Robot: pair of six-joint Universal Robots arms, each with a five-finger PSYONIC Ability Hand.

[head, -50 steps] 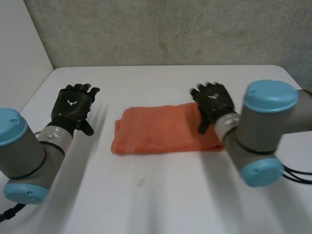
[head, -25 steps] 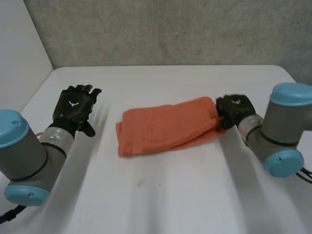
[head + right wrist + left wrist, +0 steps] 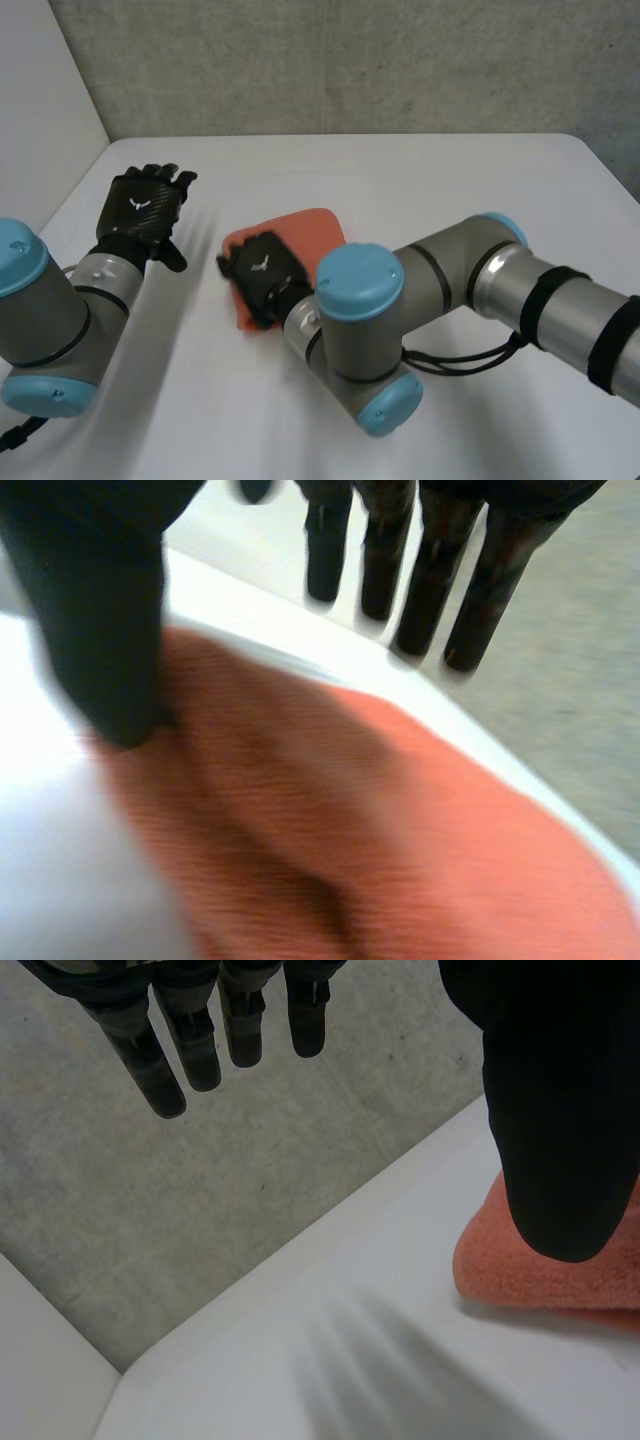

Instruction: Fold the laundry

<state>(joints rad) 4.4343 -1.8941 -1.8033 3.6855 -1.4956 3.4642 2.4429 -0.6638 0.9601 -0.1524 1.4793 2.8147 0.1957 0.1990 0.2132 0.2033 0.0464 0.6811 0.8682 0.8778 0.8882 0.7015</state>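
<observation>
Right hand (image 3: 262, 279), fingers straight, has swept the orange towel (image 3: 305, 228) toward frame left; we judge it halved. Left hand (image 3: 140, 210) open.

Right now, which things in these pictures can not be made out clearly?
Head view: the right hand and right arm cover the near part of the orange towel, so its full outline is hidden.
Right wrist view: the towel runs off the edge, so its layers cannot be counted.
Left wrist view: the left hand hides part of the towel; the edge cuts off more.
</observation>
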